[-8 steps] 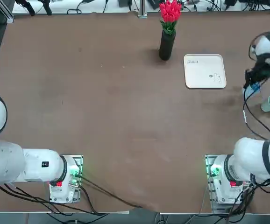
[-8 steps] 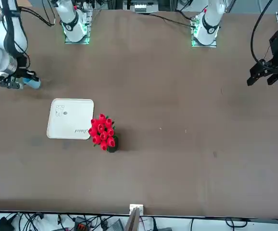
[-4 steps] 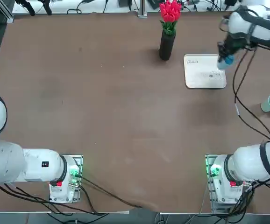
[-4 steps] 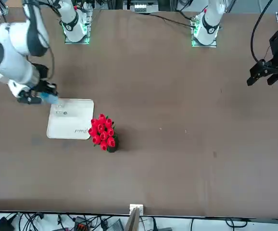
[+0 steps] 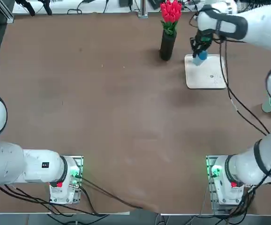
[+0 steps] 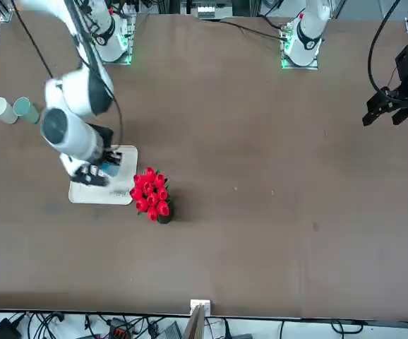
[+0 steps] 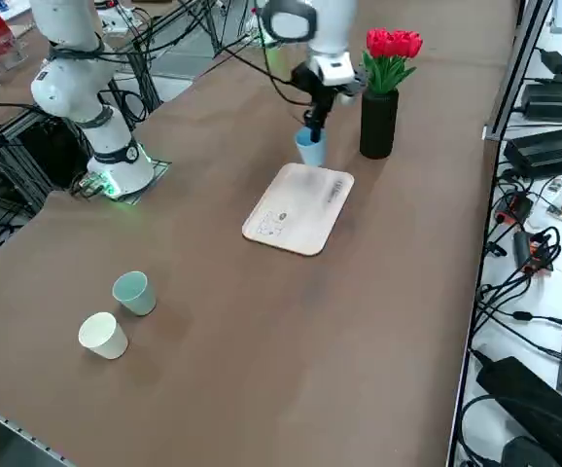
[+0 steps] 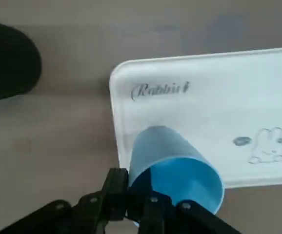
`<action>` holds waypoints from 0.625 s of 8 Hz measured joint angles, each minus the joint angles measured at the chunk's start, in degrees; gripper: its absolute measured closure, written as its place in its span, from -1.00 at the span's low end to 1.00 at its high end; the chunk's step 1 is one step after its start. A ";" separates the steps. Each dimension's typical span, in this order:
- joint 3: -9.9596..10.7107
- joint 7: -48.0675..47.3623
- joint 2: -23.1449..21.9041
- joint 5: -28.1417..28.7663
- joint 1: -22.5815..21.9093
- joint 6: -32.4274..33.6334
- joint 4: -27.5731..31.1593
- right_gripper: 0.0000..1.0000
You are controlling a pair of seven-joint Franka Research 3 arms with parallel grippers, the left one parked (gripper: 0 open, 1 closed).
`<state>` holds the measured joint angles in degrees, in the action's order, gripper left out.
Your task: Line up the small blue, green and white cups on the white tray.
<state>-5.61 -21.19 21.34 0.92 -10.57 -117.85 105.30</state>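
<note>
My right gripper (image 5: 200,51) is shut on the small blue cup (image 5: 200,57) and holds it tilted just above the white tray (image 5: 208,75), over the tray's corner nearest the vase. From the side, the blue cup (image 7: 310,147) hangs under the gripper (image 7: 317,123), clear of the tray (image 7: 296,209). In the wrist view the blue cup (image 8: 172,168) covers part of the tray (image 8: 219,112). The green cup (image 7: 133,292) and the white cup (image 7: 103,335) stand side by side on the table, far from the tray towards my right side.
A black vase (image 5: 167,44) with red flowers (image 5: 170,11) stands just left of the tray, close to the gripper. In the front view the green cup (image 6: 26,109) and the white cup (image 6: 1,109) sit near the table's edge.
My right arm carried the blue cup from beside the green cup, past the tray's right edge, to above the tray's far-left corner near the vase. The tray and other cups stayed put.
</note>
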 joint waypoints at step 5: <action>0.20 -0.03 6.10 0.00 -0.71 -3.94 -0.69 0.93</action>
<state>-5.41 -21.22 27.43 0.92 -11.28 -121.79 104.61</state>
